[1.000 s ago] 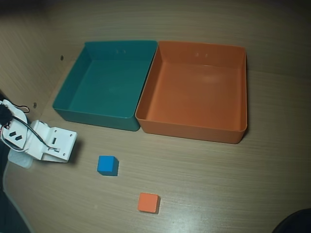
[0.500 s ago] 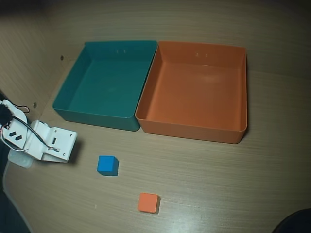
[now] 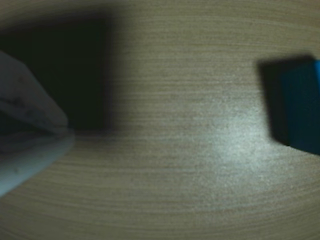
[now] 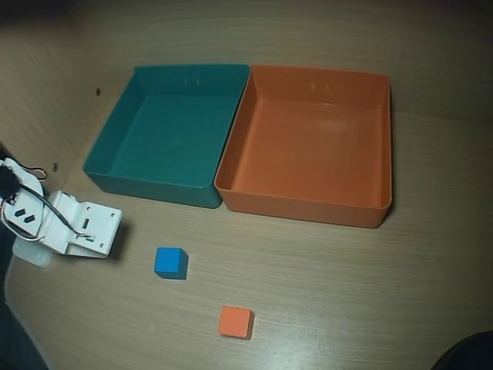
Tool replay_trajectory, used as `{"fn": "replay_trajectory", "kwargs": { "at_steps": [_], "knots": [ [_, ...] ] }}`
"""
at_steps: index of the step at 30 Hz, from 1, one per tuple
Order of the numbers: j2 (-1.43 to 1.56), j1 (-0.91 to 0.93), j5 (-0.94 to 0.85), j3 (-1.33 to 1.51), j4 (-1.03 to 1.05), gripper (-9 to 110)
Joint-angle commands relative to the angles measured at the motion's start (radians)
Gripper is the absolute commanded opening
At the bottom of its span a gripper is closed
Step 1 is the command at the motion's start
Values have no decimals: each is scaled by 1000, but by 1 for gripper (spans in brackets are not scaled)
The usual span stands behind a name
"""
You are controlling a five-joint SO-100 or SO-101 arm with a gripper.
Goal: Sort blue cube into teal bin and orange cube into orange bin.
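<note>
- In the overhead view the white arm's gripper sits at the far left of the wooden table, low over the surface, with black cables looping over its body. From above I cannot tell whether its jaws are parted or closed.
- In the wrist view two pale fingers come in from the left edge with a dark shadow behind them. Nothing is seen between the jaws, though the picture is blurred, and it shows both fingers, their tips together.
- The blue cube lies on the table just right of the gripper, apart from it, in front of the teal bin. In the wrist view it shows as a blue block cut by the right edge.
- The teal bin stands at the back left, its floor bare.
- The orange cube rests on the table to the right of the blue cube and nearer the lower edge of the overhead view, apart from it.
- The orange bin stands right of the teal bin, their side walls touching, its floor bare too.
</note>
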Motion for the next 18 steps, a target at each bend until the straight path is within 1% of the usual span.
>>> {"fn": "replay_trajectory", "kwargs": {
  "at_steps": [1,18],
  "knots": [
    [0,-12,3,61,-2,-3],
    [-2,2,14,61,-2,-3]
  ]
}}
